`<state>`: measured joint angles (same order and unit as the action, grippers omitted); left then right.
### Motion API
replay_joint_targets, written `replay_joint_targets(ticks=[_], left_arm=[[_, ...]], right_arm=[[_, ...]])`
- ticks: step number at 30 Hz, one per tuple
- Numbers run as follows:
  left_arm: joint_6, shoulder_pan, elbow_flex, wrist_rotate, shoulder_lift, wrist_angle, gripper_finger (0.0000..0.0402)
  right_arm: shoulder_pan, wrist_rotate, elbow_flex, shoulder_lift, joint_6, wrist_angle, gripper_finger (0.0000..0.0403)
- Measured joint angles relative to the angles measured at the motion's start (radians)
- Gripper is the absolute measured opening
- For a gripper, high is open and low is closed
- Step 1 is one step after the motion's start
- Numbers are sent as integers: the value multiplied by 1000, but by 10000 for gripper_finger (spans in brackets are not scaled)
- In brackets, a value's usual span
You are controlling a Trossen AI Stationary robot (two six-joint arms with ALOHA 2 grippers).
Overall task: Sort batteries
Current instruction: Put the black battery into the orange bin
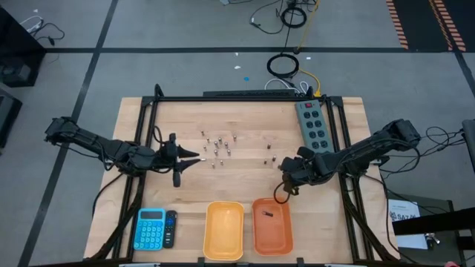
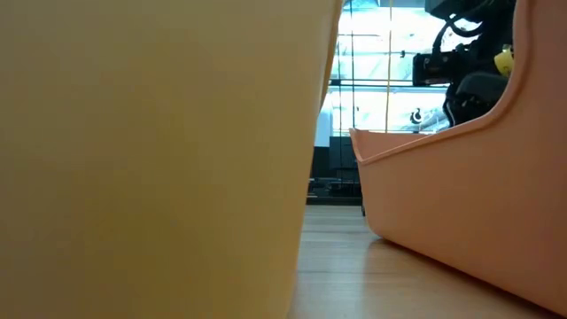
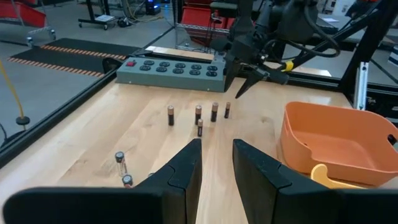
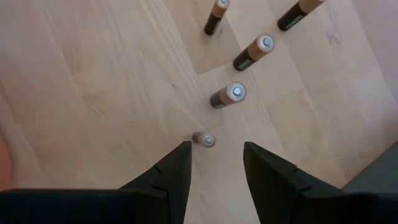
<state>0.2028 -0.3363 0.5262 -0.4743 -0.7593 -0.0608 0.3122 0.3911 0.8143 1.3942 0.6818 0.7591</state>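
Note:
Several small dark batteries (image 4: 228,95) with copper bands stand upright on the wooden table just ahead of my right gripper (image 4: 214,168). That gripper is open and points steeply down, with the smallest battery (image 4: 204,139) right before its fingertips. My left gripper (image 3: 216,165) is open, held nearly level above the table, and faces the same dark batteries (image 3: 214,112) from the left. Two silvery batteries (image 3: 120,163) stand closer to it. More batteries (image 1: 215,144) are scattered mid-table. One dark battery (image 1: 267,215) lies in the orange bin (image 1: 272,236).
A yellow bin (image 1: 224,233) sits beside the orange bin at the near edge. A blue calculator (image 1: 150,228) and a small dark device (image 1: 171,228) lie near left. A grey power strip (image 1: 312,122) lies at the far right. Black frame rails (image 1: 145,133) run along the table's sides.

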Motion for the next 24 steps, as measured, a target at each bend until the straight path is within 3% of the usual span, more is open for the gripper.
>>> replay_joint_targets(ticks=[10,24], left_arm=[[0,0,0,7,0,-1,99],[0,0,-1,7,0,-3,99]], right_arm=[[0,25,-55,-19,-8,-57,139],[-6,80,-218,-260,47,-177,139]])
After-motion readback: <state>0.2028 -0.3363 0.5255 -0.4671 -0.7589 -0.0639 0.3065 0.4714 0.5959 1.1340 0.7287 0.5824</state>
